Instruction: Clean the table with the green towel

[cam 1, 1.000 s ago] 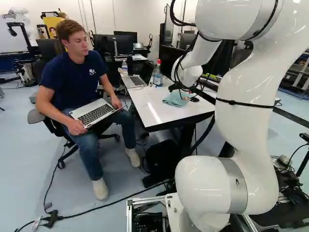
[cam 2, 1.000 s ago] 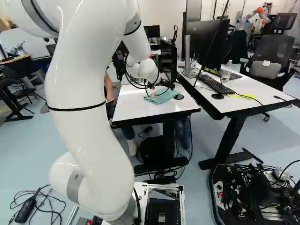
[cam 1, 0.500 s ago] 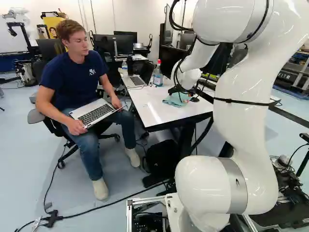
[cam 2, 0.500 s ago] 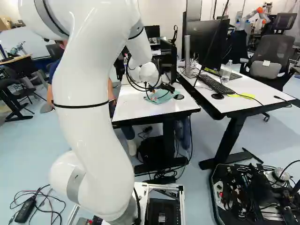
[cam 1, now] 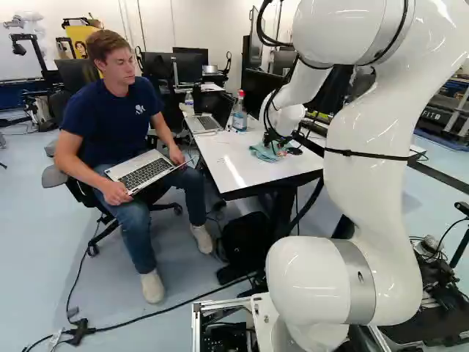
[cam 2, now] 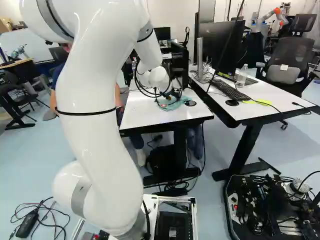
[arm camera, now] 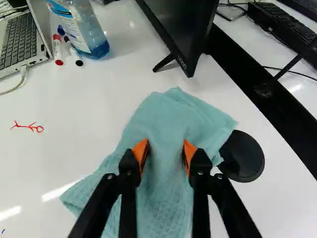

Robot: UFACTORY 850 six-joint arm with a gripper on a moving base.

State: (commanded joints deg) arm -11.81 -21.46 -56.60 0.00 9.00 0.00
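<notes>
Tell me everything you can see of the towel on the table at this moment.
The towel is pale blue-green, apparently a soft woven cloth with a fine, dimpled texture. It lies rumpled and loosely folded on the white table, one side reaching the round black disc. The gripper is down at it, open, the fingers apart with their orange pads at the cloth and a soft ridge of it between them. Part of the towel is hidden behind the fingers.

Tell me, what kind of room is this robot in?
It looks like a robotics lab, maybe one shared with an office. There's a big white robot arm, another robot farther back, and a desk with a monitor and keyboard.
</notes>
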